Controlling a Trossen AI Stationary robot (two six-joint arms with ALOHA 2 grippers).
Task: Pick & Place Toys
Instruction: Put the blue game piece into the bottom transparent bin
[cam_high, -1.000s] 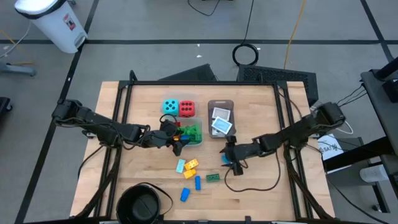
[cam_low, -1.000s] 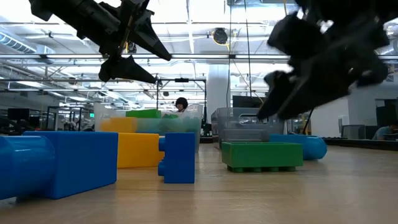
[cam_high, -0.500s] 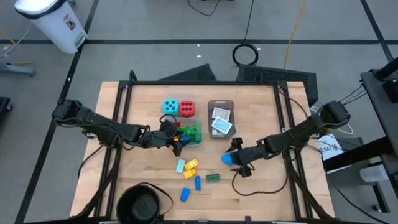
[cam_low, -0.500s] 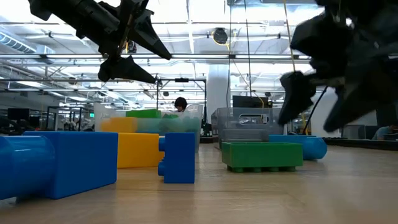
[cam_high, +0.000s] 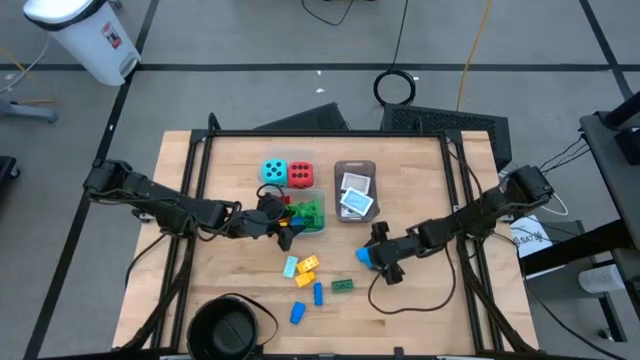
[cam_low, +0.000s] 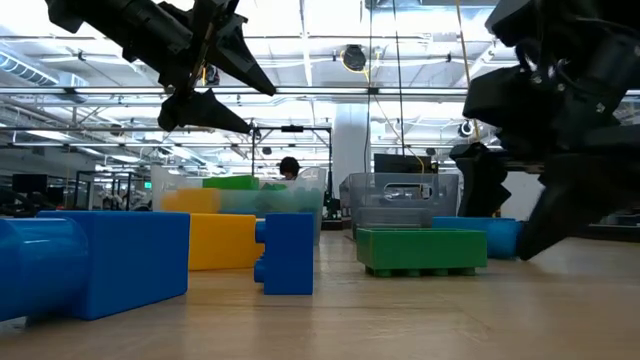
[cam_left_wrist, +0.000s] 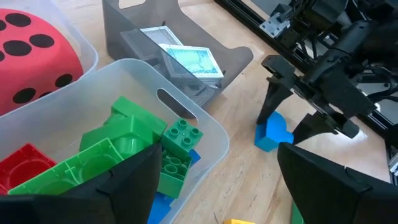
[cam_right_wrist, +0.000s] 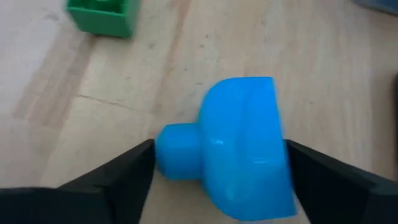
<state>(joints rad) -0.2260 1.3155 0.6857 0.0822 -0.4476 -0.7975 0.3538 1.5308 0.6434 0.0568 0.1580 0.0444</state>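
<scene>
— Where's the right gripper (cam_high: 378, 259) just now?
— Low over the wood table (cam_high: 430, 170), right of centre, with its fingers spread either side of a light blue brick (cam_right_wrist: 239, 146). The brick sits on the table between them; I can't tell whether the pads actually touch it, and it isn't lifted.
— And the left gripper (cam_high: 284, 226)?
— Hanging above the near edge of the clear tub (cam_left_wrist: 208, 127), jaws wide apart, nothing in them. The tub holds green bricks (cam_left_wrist: 134, 155), with a red one (cam_left_wrist: 25, 171) and a bit of blue underneath.
— The rest of the toys?
— The teal die (cam_high: 273, 171) and the red die (cam_high: 299, 174) stand side by side just beyond the tub. The white green-printed cards (cam_high: 355, 194) lie in the grey tray (cam_high: 354, 166) to the tub's right. Nearer the front edge there's a loose scatter: a yellow and orange cluster (cam_high: 306, 266), two blue bricks (cam_high: 318, 292), and a flat green brick (cam_high: 342, 285) just left of the right gripper.
— Anything else on the table?
— A round black bowl (cam_high: 226, 328) at the near left corner.
</scene>
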